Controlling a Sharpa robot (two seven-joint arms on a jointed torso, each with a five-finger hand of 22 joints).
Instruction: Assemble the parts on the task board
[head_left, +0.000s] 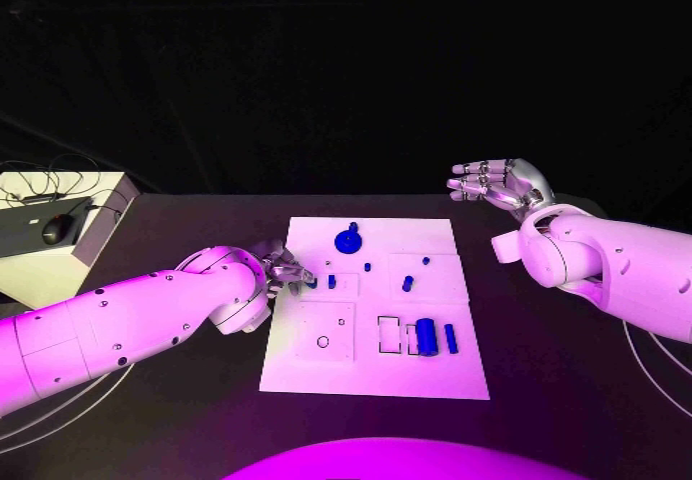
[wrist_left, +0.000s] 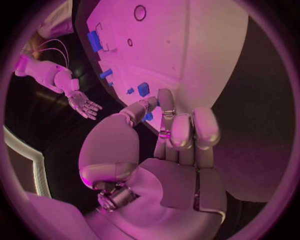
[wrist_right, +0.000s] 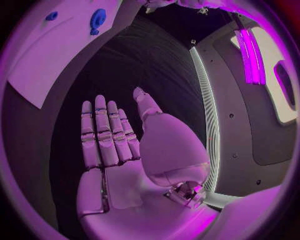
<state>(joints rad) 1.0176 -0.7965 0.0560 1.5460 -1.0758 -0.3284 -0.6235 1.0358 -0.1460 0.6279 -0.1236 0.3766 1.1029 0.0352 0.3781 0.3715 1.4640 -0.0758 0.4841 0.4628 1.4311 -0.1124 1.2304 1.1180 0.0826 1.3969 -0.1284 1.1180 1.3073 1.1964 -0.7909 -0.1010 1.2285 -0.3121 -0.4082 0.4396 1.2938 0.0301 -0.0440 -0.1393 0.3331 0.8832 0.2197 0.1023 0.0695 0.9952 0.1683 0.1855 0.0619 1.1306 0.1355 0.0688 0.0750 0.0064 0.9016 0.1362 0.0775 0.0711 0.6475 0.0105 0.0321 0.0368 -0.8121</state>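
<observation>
The white task board (head_left: 378, 385) lies mid-table. On it a blue gear (head_left: 348, 240) stands at the far end, several small blue parts (head_left: 407, 283) in the middle, and two blue blocks (head_left: 426, 335) near the front. My left hand (head_left: 281, 266) sits at the board's left edge. Its thumb and one finger pinch a small blue part (wrist_left: 148, 116), beside another part (wrist_left: 143, 89) on the board (wrist_left: 187, 45); the other fingers (wrist_left: 187, 130) are curled in. My right hand (head_left: 498, 183) hovers flat and empty beyond the board's far right corner, also seen as the right hand (wrist_right: 112, 145).
A beige box (head_left: 43, 262) with a black mouse (head_left: 58, 230) and cables stands at the table's far left. Thin cables (head_left: 646, 360) trail over the table by each arm. The gear (wrist_right: 97, 20) lies far from my right hand.
</observation>
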